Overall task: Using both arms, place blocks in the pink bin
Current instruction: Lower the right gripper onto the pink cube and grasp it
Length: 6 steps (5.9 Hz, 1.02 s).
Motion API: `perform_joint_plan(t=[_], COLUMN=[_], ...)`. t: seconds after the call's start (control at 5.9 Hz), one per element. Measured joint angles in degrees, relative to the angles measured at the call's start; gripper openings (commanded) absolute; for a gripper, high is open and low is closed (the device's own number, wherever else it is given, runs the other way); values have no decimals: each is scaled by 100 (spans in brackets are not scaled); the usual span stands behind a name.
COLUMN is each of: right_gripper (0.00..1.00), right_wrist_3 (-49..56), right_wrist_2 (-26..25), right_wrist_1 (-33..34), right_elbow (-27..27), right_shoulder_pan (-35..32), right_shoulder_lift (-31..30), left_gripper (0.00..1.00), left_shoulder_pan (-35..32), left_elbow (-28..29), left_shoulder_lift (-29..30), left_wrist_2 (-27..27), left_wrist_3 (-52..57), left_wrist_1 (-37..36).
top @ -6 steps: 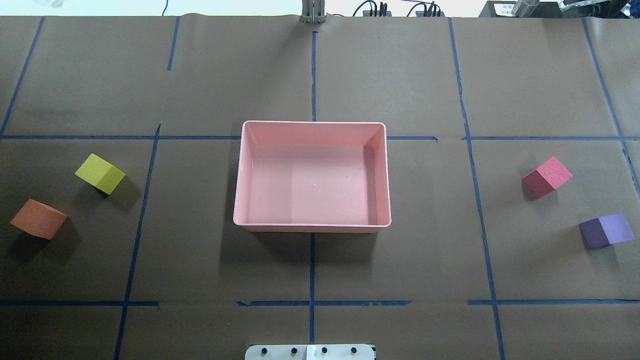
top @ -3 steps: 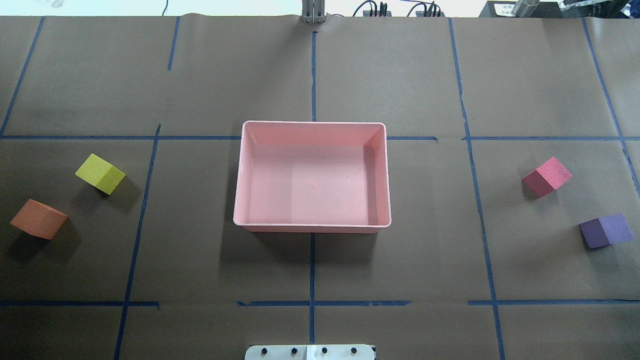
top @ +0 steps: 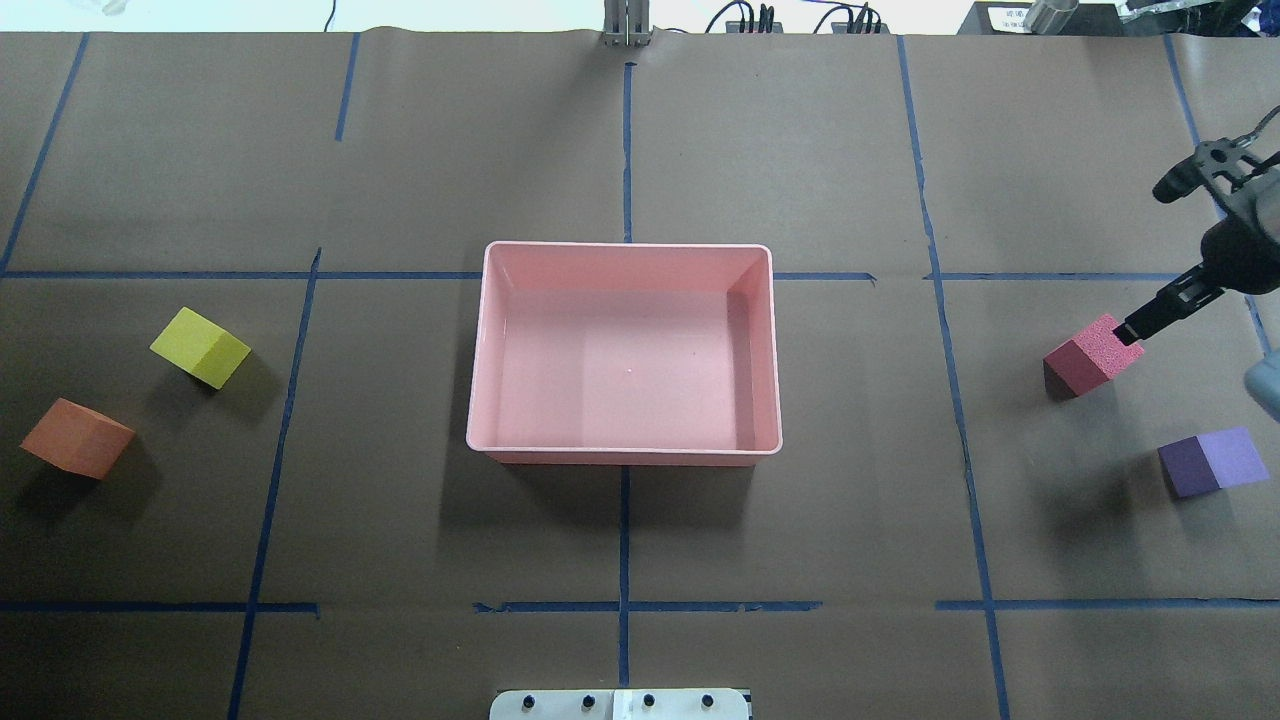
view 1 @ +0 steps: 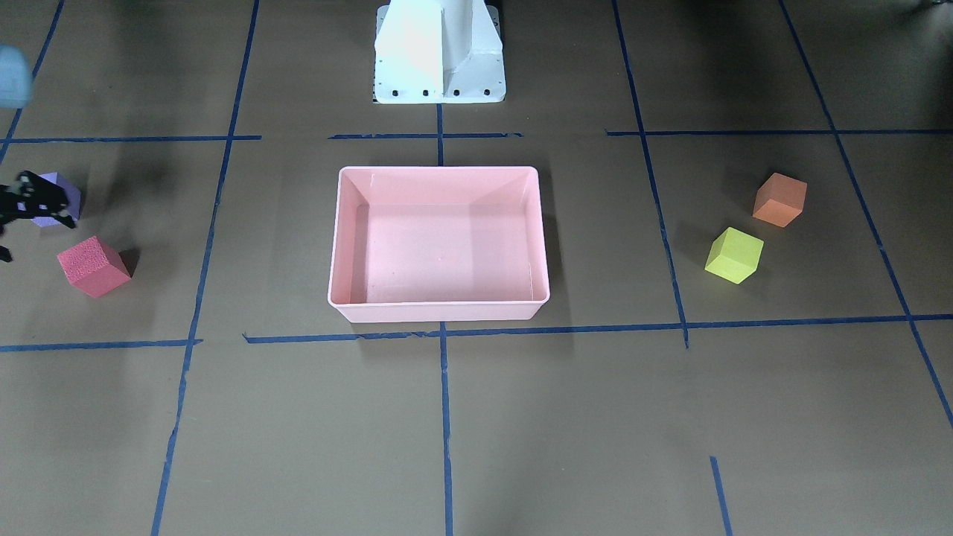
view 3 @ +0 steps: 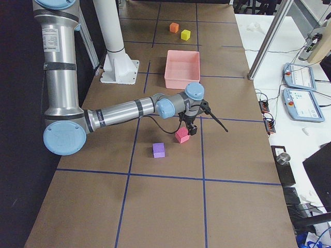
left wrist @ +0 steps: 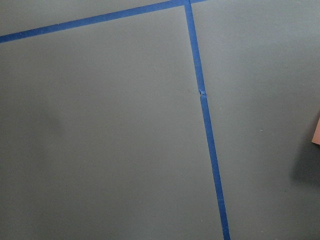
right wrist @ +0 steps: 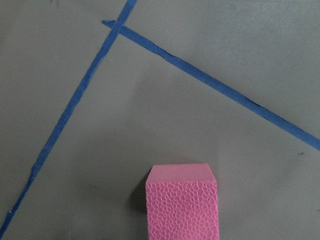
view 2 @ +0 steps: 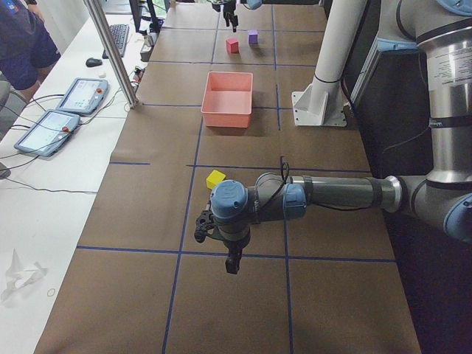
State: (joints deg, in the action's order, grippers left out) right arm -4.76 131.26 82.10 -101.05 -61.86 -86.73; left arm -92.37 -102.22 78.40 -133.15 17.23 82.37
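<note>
overhead exterior: right pincer [top: 1147,262] by red block [top: 1093,355]

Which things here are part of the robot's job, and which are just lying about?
Job: red block, purple block, yellow-green block, orange block, pink bin, right end effector, left end effector.
Lying about: white pedestal, tablets, keyboard, mouse.

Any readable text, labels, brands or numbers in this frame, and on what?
No text can be read.
White label, overhead view's top right: too small.
Sticker on the right arm: blurred.
Pendant screens: too small.
Red block and bin: no markings.
</note>
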Motion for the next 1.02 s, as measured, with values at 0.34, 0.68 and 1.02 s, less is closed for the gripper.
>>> perform_joint_plan(t=[0.34,0.68,1.02], right_gripper=[100,97,62], right_wrist_3=[-103,-88,-101], right_wrist_2=[-233,-288,-415], right_wrist_1=[-99,-122,-124], right_elbow=[341,593,737], right_shoulder_pan=[274,460,740], right_shoulder_lift=[129,141,198], left_gripper=[100,100,100], left_shoulder_pan=[0,-1,0], left_elbow=[0,-4,3], left_shoulder_lift=[-3,-8,-9], left_wrist_2=[0,0,0], left_wrist_3=[0,0,0], left_wrist_1=[-1,1,7])
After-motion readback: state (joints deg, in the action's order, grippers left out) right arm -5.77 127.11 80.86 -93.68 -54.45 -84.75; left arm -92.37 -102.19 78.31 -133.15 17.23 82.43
